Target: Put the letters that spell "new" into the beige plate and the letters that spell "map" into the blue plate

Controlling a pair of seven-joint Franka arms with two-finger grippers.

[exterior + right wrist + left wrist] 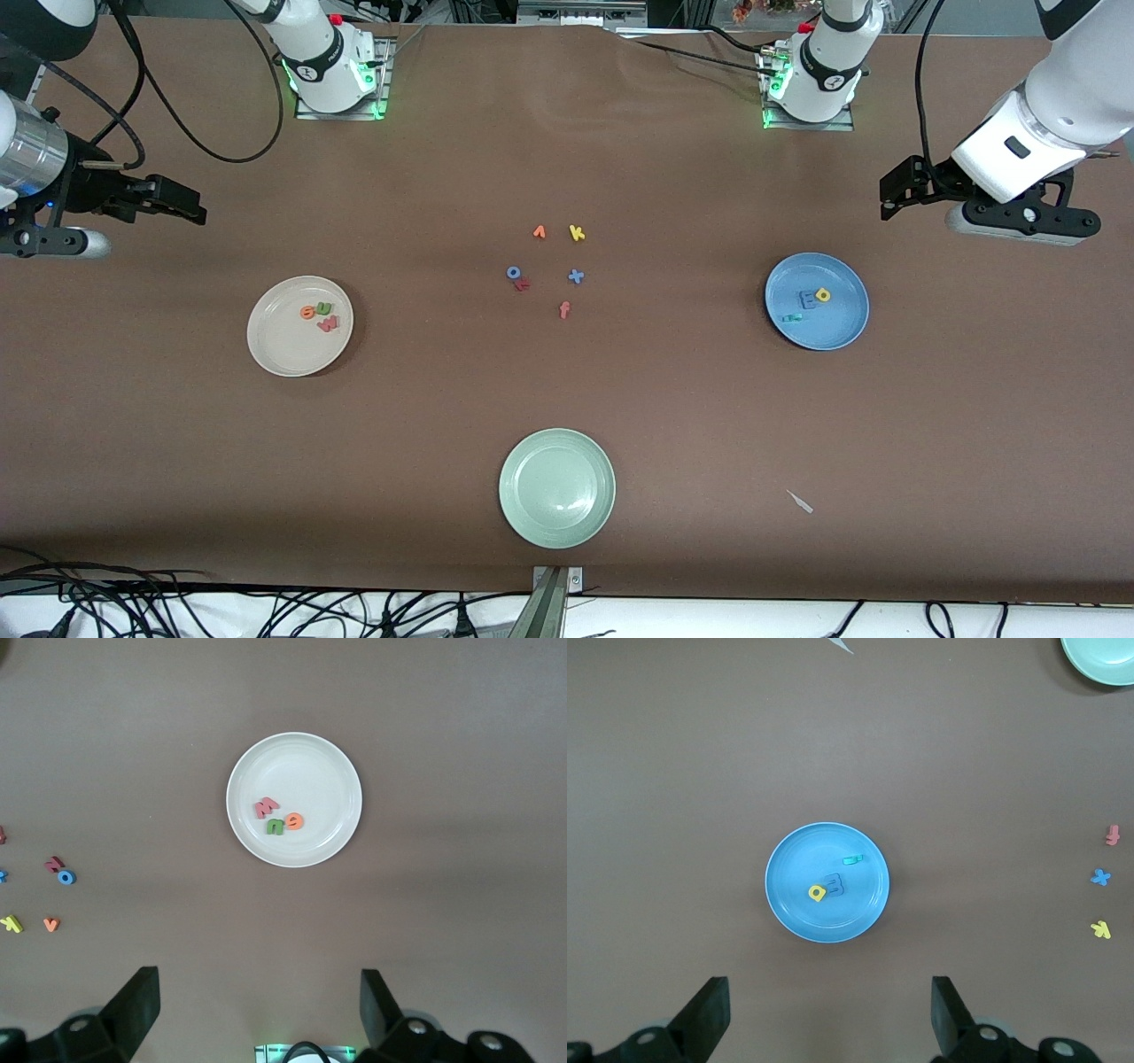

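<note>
The beige plate (pixel 283 350) holds the orange "e" (pixel 308 311), green "n" (pixel 324 308) and pinkish-red "w" (pixel 328 324). The blue plate (pixel 837 328) holds the blue "m" (pixel 807 299), the yellow letter (pixel 823 294) and the teal letter (pixel 791 317). My right gripper (pixel 190 211) hangs open and empty over the table at the right arm's end. My left gripper (pixel 889 197) hangs open and empty over the left arm's end. In the wrist views, each plate (pixel 788 904) (pixel 328 771) lies apart from the gripper (pixel 830 1014) (pixel 257 1010).
Loose letters lie mid-table: an orange one (pixel 539 232), yellow "k" (pixel 577 233), blue "o" (pixel 513 273), red "z" (pixel 522 284), blue "x" (pixel 576 276), orange-red "f" (pixel 564 309). A pale green plate (pixel 556 487) sits near the front edge. A small white scrap (pixel 800 501) lies beside it.
</note>
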